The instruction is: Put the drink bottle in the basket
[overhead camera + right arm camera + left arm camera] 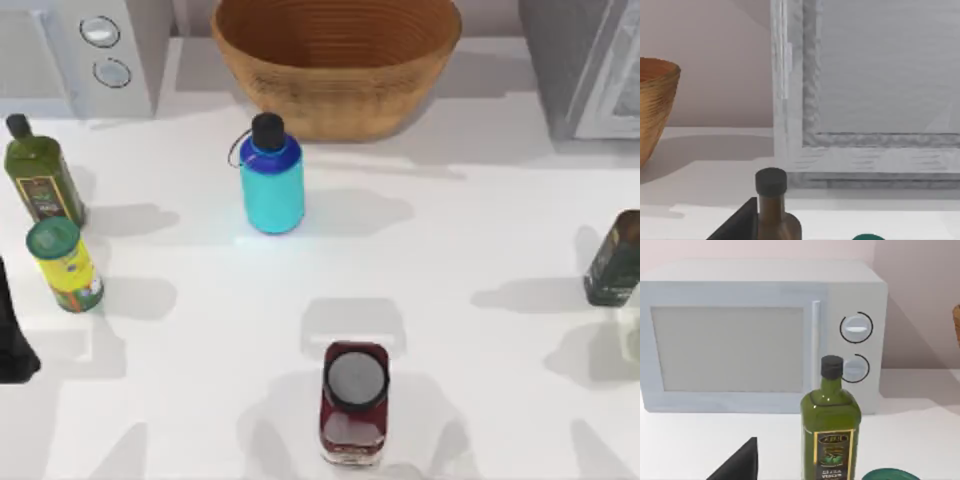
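The drink bottle (271, 188), cyan with a blue shoulder and black cap, stands upright on the white table just in front of the basket (335, 95), slightly left of its middle. The basket is a wide woven bowl at the back centre; its rim also shows in the right wrist view (657, 95). My left gripper (12, 345) is parked at the table's left edge, far from the bottle, and a black part of it shows in its wrist view (740, 465). A black part of my right gripper (740, 222) shows in the right wrist view. Neither holds anything that I can see.
A microwave (95, 50) stands back left and a grey appliance (585, 60) back right. An olive-green oil bottle (42, 175) and a yellow green-lidded canister (65, 265) stand at the left. A dark red jar (354, 402) is front centre, a dark bottle (615, 260) at the right.
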